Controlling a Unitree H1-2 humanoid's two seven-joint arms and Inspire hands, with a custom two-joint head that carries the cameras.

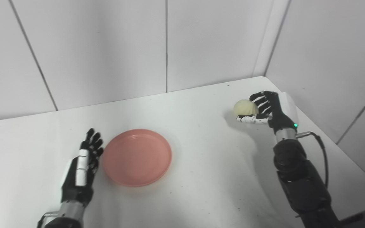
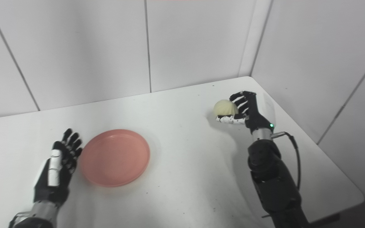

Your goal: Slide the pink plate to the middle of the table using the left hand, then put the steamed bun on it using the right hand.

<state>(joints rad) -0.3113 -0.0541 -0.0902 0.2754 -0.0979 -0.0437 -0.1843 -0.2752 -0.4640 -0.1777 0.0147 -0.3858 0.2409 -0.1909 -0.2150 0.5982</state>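
The round, smooth pink plate (image 1: 137, 157) lies flat on the matte white table (image 1: 201, 177), left of centre. The left hand (image 1: 86, 160) rests just beside its left rim, fingers extended, grasping nothing. The right hand (image 1: 263, 109) grasps the pale, domed steamed bun (image 1: 245, 107) near the table's far right corner.

Smooth matt pink plate (image 1: 137, 157), glossy white table (image 1: 201, 177), matt bun (image 1: 245, 107)

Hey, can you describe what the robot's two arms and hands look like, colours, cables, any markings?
Both hands are black with jointed fingers. The left hand has a white panel along its back and a silver wrist cuff. The right hand has a white, black-speckled thumb, a small green light near the wrist, a silver cuff, and a black cable looping beside a bulky black forearm.
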